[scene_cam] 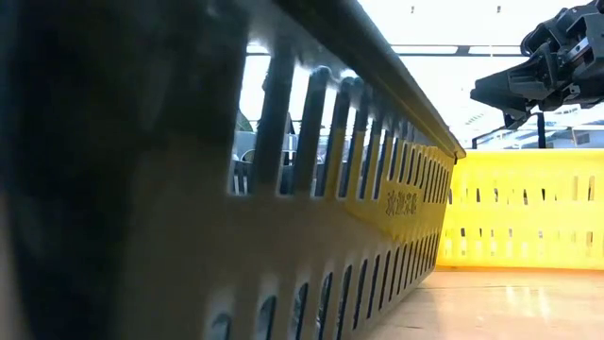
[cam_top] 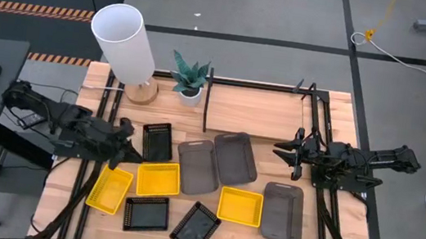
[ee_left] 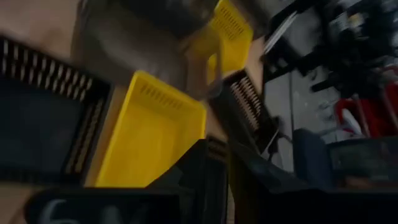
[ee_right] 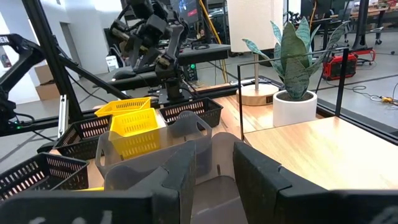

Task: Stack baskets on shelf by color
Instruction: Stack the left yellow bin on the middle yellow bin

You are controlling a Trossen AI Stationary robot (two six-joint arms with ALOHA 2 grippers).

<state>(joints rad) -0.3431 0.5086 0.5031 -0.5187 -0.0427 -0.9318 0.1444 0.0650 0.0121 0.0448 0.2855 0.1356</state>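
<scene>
Our left gripper (cam_top: 126, 143) hangs above the left side of the table, over the gap between a black mesh basket (cam_top: 157, 140) and the tilted yellow basket (cam_top: 109, 189); its view is blurred, so we cannot tell whether its fingers are spread or pinched, and we see nothing held. Our right gripper (cam_top: 287, 152) hovers above the table beside a grey basket (cam_top: 234, 157), its fingers (ee_right: 180, 165) slightly apart with nothing between them.

All nine baskets lie on the table, none on the shelf (cam_top: 259, 113), whose wooden board is bare.

We judge the main risk to be crowding. Two of the grey baskets (cam_top: 197, 165) lie touching, so lifting one may drag its neighbour. The left yellow basket sits near the table's edge and could be nudged off. The potted plant (cam_top: 190, 78) and white lamp (cam_top: 124, 42) stand beside the shelf, within reach of a careless swing.
</scene>
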